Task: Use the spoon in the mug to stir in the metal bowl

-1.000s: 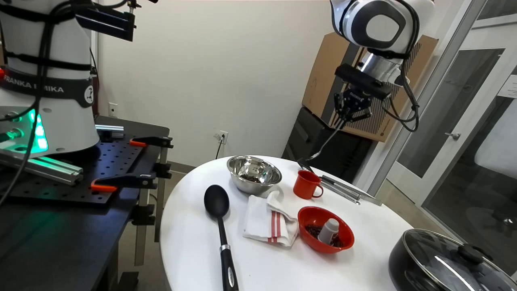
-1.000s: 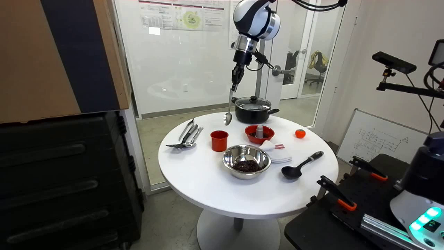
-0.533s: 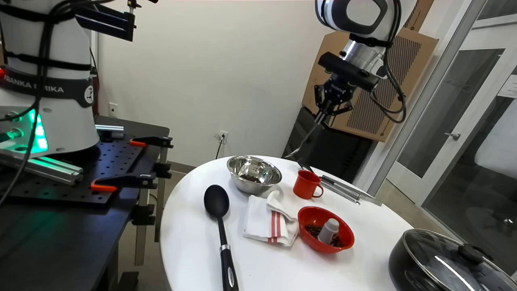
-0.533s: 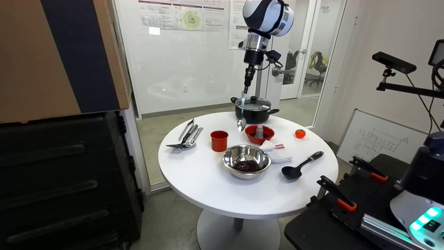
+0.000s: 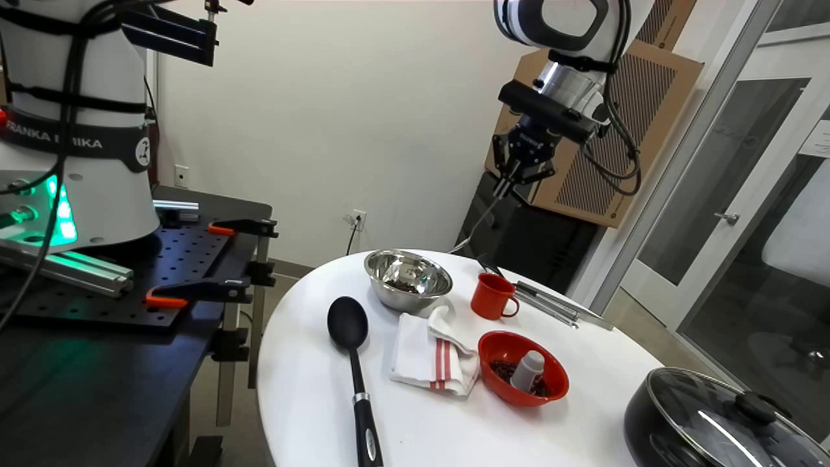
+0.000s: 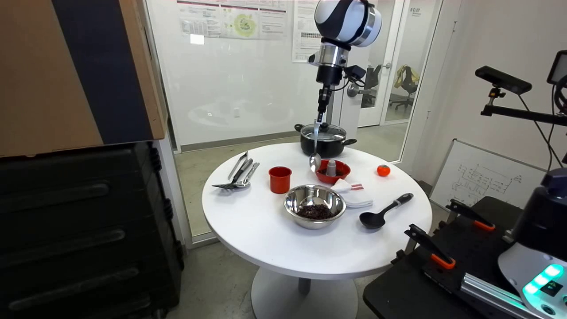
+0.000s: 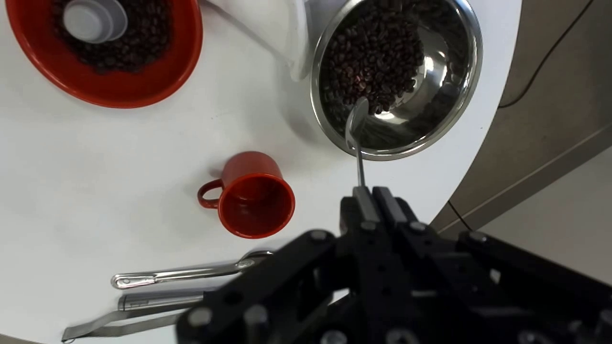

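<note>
The gripper (image 7: 372, 192) is clenched on the spoon (image 7: 354, 128), pinching the end of its handle, and the spoon hangs slanting in the air over the table (image 6: 248, 230). From the wrist, its head overlaps the rim of the metal bowl (image 6: 313, 224) and points at the dark beans (image 7: 377, 52) inside, yet both exterior views show a gap between head and rim; the gripper is high above the table. The metal bowl stands upright near the table's rounded edge, a strip of white surface separating them. Its beans gather toward one wall, and bright steel shows along the wall nearest that edge. The mug (image 6: 280, 182) stands upright and apart from the metal bowl, white surface between, its handle turned away. A folded towel (image 6: 354, 197) lies just beside the metal bowl; whether they touch is unclear. Beyond the towel sits the red bowl (image 7: 129, 95), holding more beans (image 7: 148, 43) and a pale cup (image 7: 93, 21). The black spoon (image 6: 373, 220) lies well apart from the mug, across the metal bowl, and utensils (image 7: 191, 273) lie on the mug's other side.
</note>
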You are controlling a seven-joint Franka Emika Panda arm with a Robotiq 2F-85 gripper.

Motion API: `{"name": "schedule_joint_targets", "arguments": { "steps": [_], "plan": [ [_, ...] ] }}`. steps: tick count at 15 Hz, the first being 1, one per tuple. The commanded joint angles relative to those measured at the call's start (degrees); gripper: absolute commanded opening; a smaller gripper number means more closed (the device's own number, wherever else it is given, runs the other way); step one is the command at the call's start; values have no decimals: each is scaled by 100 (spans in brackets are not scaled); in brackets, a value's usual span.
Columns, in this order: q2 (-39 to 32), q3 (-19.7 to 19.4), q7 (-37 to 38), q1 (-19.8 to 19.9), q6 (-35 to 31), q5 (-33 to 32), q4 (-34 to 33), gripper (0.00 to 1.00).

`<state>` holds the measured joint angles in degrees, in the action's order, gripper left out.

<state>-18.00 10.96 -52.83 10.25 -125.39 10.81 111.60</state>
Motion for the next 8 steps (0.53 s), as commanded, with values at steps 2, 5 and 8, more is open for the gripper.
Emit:
{"name": "schedule_joint_targets", "arguments": {
  "steps": [2,5,8],
  "plan": [
    [30,-225,-60,-266,-138,87,157,1],
    [5,-194,-176,-331,-251,182,356,1],
    [-46,-170,-197,-400,-290,207,555,1]
  ]
}}
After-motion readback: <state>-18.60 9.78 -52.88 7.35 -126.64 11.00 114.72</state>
